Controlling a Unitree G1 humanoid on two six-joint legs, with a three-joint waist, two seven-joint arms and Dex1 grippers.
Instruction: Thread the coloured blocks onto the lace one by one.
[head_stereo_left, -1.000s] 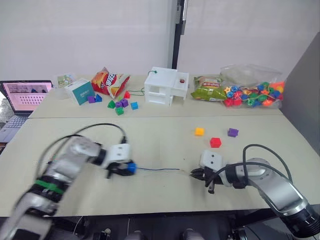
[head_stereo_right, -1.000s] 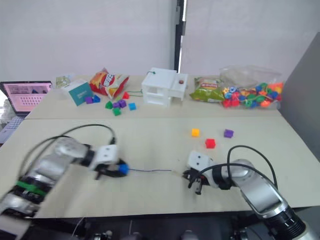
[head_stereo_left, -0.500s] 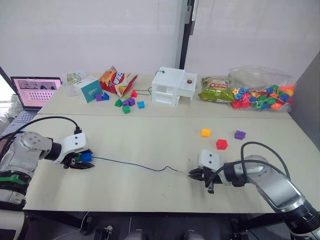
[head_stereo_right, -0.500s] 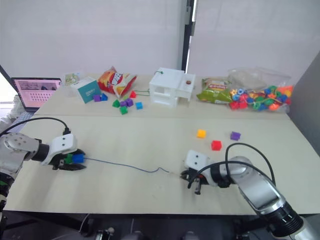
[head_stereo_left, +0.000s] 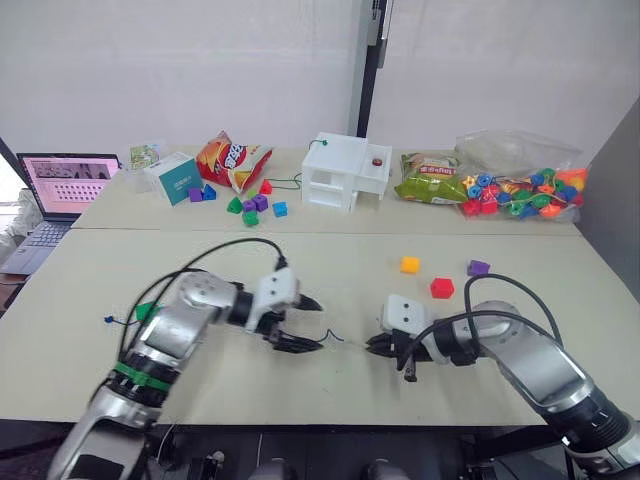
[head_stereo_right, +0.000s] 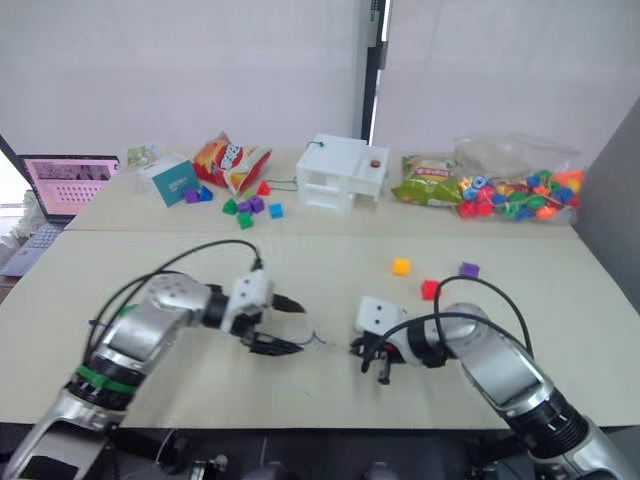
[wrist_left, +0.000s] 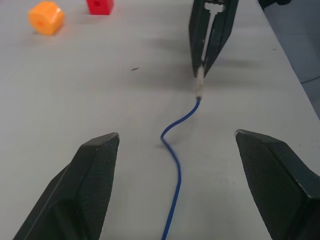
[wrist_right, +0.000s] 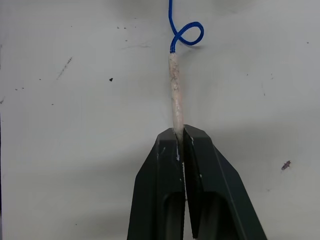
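The right pincer (wrist_right: 180, 137) is clenched on the stiff pale tip of the lace (wrist_left: 176, 145), low over the near middle of the desk (head_stereo_left: 330, 275); from the tip the dark-blue string makes a small loop and runs on across the bare surface towards the left pincer (head_stereo_left: 305, 322). That pincer is released, its two fingers (wrist_left: 85, 180) spread wide on either side of the string without touching it. The yellow block (head_stereo_left: 410, 265), the red block (head_stereo_left: 441, 288) and the purple block (head_stereo_left: 478, 268) lie apart from one another just beyond the right pincer, towards the desk's right side. Near the left edge, close by the left arm, a green block (head_stereo_left: 146, 311) and a small blue piece (head_stereo_left: 108, 320) lie on the desk. The broad middle of the desk between the arms and the far row of clutter is open.
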